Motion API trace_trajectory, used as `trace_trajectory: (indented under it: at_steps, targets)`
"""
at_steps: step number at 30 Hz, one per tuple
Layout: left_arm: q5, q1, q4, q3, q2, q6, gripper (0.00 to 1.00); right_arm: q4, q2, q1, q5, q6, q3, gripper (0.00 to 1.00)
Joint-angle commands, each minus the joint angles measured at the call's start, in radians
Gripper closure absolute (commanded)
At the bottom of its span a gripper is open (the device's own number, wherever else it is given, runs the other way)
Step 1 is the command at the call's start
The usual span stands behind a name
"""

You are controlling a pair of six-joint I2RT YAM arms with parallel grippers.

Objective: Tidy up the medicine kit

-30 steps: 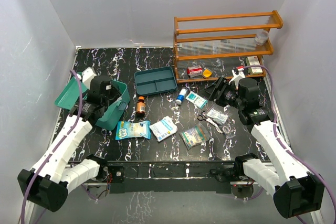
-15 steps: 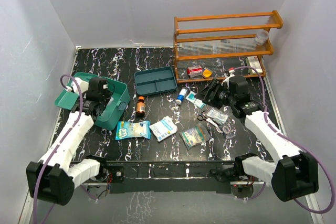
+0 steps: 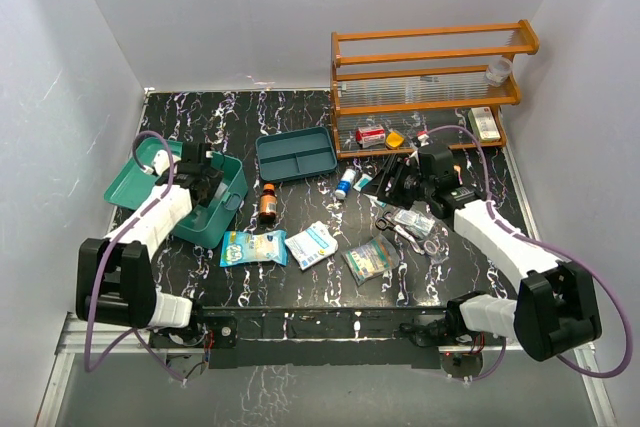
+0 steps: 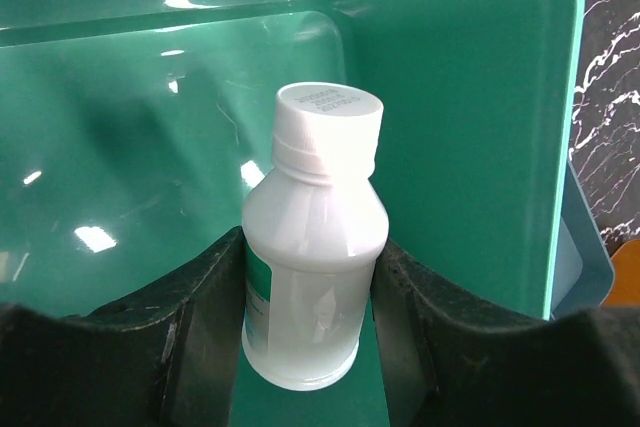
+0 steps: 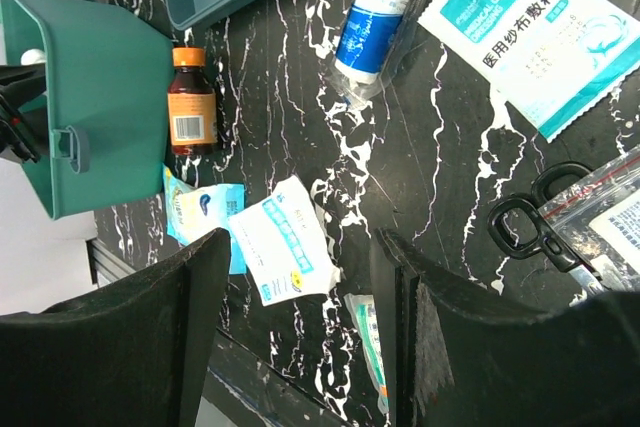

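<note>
You have only just begun: soft paper packets (image 3: 312, 244) and a small brown bottle (image 3: 267, 203) lie loose on the black marble surface (image 3: 200, 117). At the left, the teal-green plastic medicine kit box (image 3: 215, 215) stands open. Your left fingers (image 4: 228, 277) grip a white plastic bottle (image 4: 315, 247) inside it. Your right fingers (image 5: 205, 277) hang apart, empty.

black table (image 3: 200, 117) with white marble veining, fills most of the top view, glossy, faint sheen on it. back wall (image 3: 250, 7) plain pale grey-white, no windows. left wall (image 3: 60, 97) and right wall (image 3: 580, 127) same pale panels, slanting in to box the table on three sides. orange wooden shelf rack (image 3: 430, 53) at the far right of the table against the back wall, three tiers, clear ribbed shelves. light even and soft, no hard shadows, source not in view. grey floor (image 3: 300, 397) below the near edge.
</note>
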Motion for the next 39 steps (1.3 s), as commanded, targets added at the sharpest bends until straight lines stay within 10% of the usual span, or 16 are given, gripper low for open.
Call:
trace_trajectory:
  at_steps: [1, 20, 39]
  targets:
    - [0.018, 0.002, 0.062, 0.008, 0.040, -0.041, 0.60, 0.058, 0.028, 0.012, 0.025, -0.030, 0.057, 0.44]
    - [0.055, 0.001, 0.149, 0.031, 0.147, 0.031, 0.34, 0.164, 0.023, 0.085, 0.076, -0.015, 0.078, 0.46]
    - [-0.039, 0.005, 0.134, 0.059, 0.084, 0.293, 0.39, 0.163, 0.074, 0.143, 0.109, -0.021, 0.103, 0.46]
